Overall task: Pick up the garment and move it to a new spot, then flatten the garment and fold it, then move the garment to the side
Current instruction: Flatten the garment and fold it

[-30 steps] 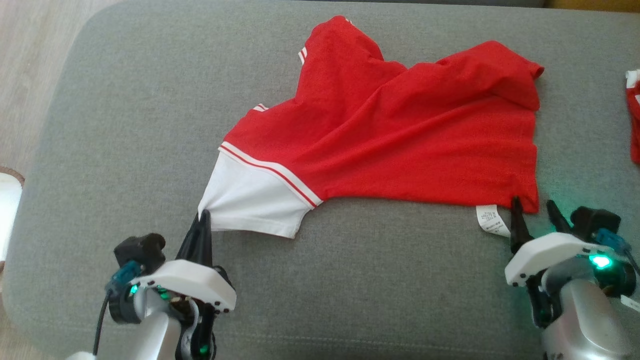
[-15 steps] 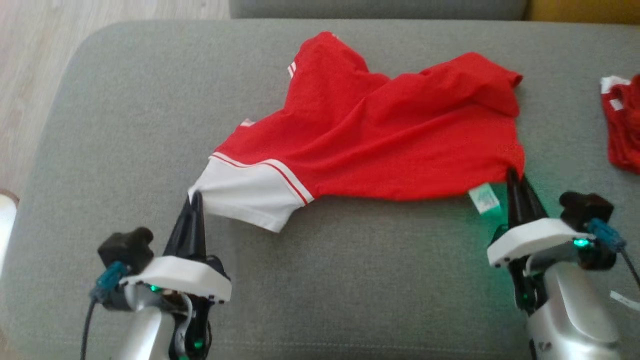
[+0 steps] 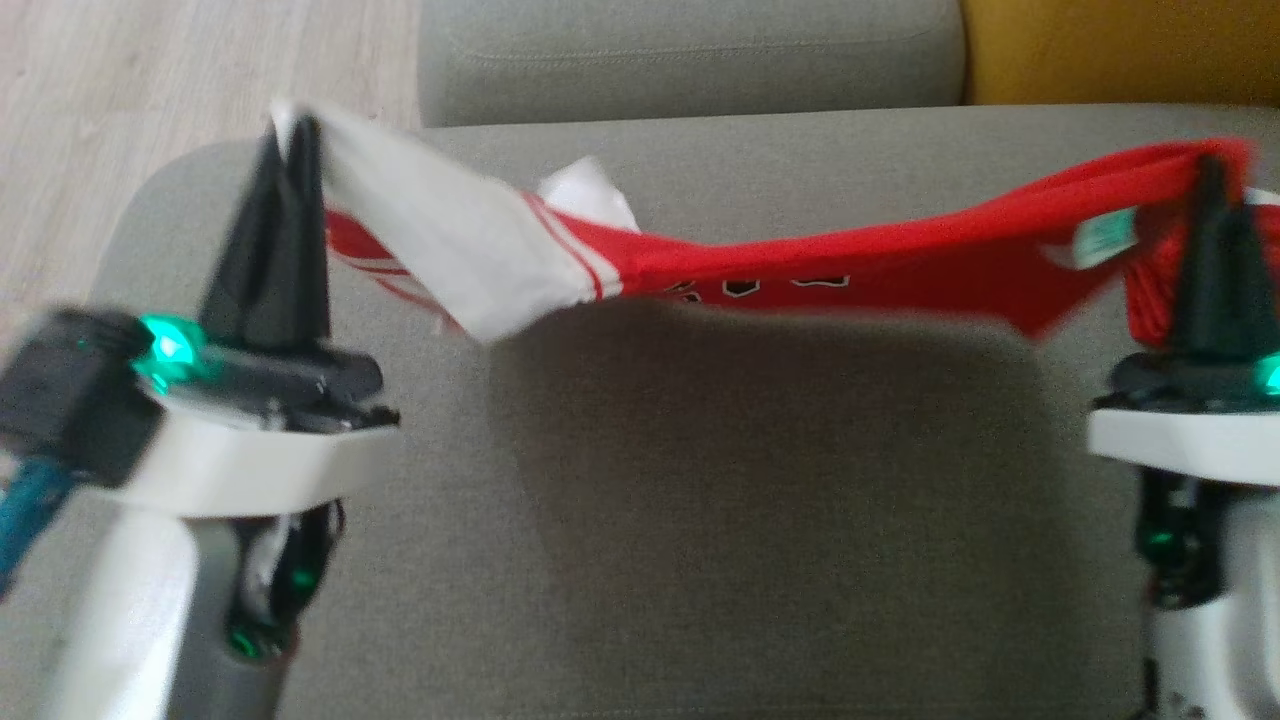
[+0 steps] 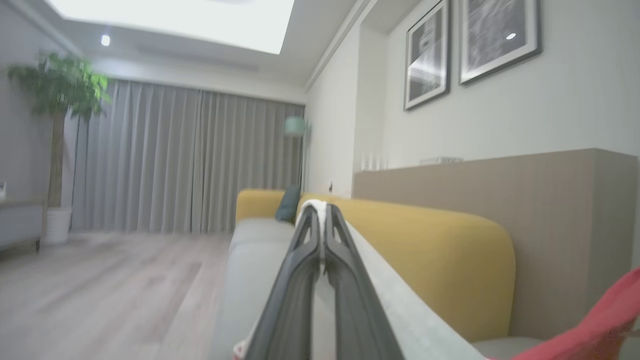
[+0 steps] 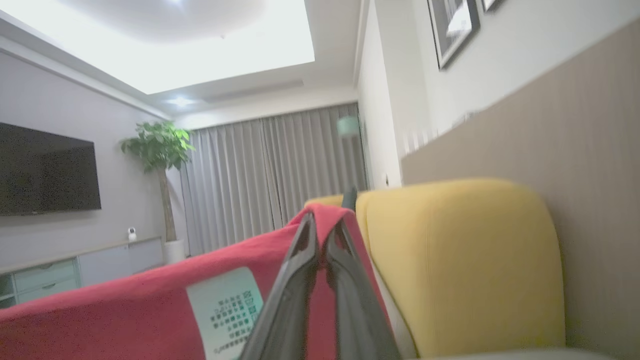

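Note:
The garment [image 3: 850, 265], a red shirt with white striped sleeves, hangs stretched in the air between my two grippers above the grey seat cushion [image 3: 760, 520]. My left gripper [image 3: 292, 135] is shut on the tip of a white sleeve [image 3: 450, 250] at the upper left. At the far right, my right gripper [image 3: 1213, 170] is shut on the red hem corner next to the care label [image 3: 1100, 240]. The left wrist view has its gripper [image 4: 320, 212] pinching white cloth [image 4: 390, 310]. In the right wrist view its gripper [image 5: 324, 220] pinches red cloth [image 5: 125, 310] by the label [image 5: 227, 305].
A grey back cushion [image 3: 690, 50] and a yellow cushion [image 3: 1120, 50] lie beyond the seat. Wooden floor [image 3: 150, 80] is at the upper left. More red cloth [image 3: 1150, 290] shows beside my right fingers; whether it belongs to the garment I cannot tell.
My right gripper closed on the hem corner. Both arms then rose and lifted the garment off the cushion, pulling it taut. The head view has also shifted.

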`<state>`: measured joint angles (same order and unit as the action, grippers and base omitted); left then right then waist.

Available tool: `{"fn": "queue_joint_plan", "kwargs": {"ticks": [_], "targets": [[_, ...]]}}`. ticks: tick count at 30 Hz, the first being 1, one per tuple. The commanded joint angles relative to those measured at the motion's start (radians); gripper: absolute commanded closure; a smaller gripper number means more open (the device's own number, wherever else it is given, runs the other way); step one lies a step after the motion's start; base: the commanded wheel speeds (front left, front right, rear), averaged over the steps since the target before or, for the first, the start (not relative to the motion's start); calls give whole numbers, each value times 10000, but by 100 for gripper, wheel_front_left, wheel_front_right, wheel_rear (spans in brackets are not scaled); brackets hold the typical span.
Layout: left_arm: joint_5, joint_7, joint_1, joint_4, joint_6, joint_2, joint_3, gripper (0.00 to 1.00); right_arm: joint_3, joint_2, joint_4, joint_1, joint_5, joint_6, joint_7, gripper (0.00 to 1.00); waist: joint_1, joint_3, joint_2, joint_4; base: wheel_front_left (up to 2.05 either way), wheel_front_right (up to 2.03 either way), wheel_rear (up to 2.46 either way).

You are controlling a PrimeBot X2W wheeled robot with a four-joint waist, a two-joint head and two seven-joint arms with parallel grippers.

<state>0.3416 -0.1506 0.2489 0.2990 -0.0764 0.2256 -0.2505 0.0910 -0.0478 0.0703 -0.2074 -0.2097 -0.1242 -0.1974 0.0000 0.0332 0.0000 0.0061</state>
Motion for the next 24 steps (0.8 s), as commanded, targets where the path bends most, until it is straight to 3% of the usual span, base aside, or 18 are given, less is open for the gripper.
{"fn": "queue_joint_plan", "kwargs": {"ticks": [1,7,12,18,24], "targets": [[-225,212,911,797,-43,401,410,100,-111,-24,921,-283,120,-65,131,100,0,-63,0,-63,0,0,0],[-816,1454,2703,2530,195,1072,396,100,397,-24,3617,-227,352,-65,985,100,0,1,0,-130,0,0,0],[-907,2204,4060,2351,542,1258,146,100,602,-24,4391,-382,289,-65,1597,100,0,391,0,-103,0,0,0],[-696,2507,5352,506,880,1153,-66,100,127,-24,3450,-1303,208,-65,2042,100,0,1338,0,-3,0,0,0],[-898,2365,7406,-2118,1309,1170,-211,100,82,-24,837,-3868,246,-65,1861,100,0,2550,0,24,0,0,0]]}}
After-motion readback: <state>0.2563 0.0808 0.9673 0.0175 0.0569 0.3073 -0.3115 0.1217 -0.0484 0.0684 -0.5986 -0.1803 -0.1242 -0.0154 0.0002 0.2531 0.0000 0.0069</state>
